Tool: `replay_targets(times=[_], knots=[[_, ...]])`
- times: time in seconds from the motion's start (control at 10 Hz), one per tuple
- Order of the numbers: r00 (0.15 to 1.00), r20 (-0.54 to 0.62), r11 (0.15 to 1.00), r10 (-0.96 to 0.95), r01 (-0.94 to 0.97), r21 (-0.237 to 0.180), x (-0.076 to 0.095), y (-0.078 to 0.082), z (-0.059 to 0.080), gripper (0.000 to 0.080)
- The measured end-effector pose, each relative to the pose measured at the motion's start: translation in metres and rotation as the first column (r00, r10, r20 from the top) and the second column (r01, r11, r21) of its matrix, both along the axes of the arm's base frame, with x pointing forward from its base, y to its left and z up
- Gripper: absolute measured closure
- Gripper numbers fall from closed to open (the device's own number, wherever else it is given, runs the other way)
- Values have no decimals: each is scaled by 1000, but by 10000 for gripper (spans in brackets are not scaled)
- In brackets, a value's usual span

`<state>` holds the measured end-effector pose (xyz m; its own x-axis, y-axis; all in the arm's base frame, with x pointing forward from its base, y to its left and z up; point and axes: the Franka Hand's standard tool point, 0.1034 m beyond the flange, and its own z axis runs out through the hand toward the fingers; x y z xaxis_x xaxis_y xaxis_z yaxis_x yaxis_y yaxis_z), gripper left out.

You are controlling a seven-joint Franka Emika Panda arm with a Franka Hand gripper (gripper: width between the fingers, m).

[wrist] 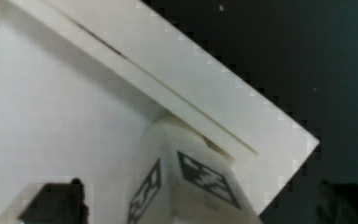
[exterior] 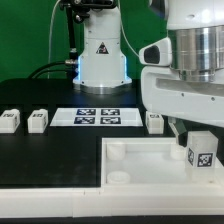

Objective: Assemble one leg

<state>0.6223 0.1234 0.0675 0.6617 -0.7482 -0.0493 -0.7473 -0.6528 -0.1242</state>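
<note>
One leg (exterior: 200,152), a small white block with a black-and-white tag, stands upright at the near right corner of the white tray (exterior: 140,172) on the exterior view's right. My gripper (exterior: 198,135) is right over it. In the wrist view the leg (wrist: 194,172) shows two tagged faces between my dark fingertips (wrist: 55,200). The gripper (wrist: 197,208) straddles the leg with a gap showing on both sides, so the jaws look open. Three more legs lie on the black table: two (exterior: 10,121) (exterior: 38,120) at the exterior view's left and one (exterior: 155,121) behind the tray.
The marker board (exterior: 98,117) lies flat at the table's middle, in front of the robot base (exterior: 100,55). The tray's raised rim and a corner socket (exterior: 118,150) are close to the gripper's working area.
</note>
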Motion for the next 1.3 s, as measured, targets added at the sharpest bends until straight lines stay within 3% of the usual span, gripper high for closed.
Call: replay_targets(times=[0.2, 0.3, 0.6, 0.7, 0.9, 1.0, 1.1, 1.3], knots=[[978, 22, 978, 206, -206, -16, 0, 0, 0, 150], [927, 20, 927, 374, -373, -46, 0, 0, 1, 150], [661, 59, 663, 748, -737, -133, 3, -14, 1, 150], [708, 59, 709, 704, -695, -123, 2, -13, 0, 150], [721, 58, 721, 691, -682, -122, 2, -14, 0, 384], [784, 59, 785, 618, -611, -108, 2, -13, -1, 384], [834, 60, 835, 548, -542, -95, 2, -13, -1, 509], [947, 46, 947, 318, -315, -64, 4, -11, -1, 509]])
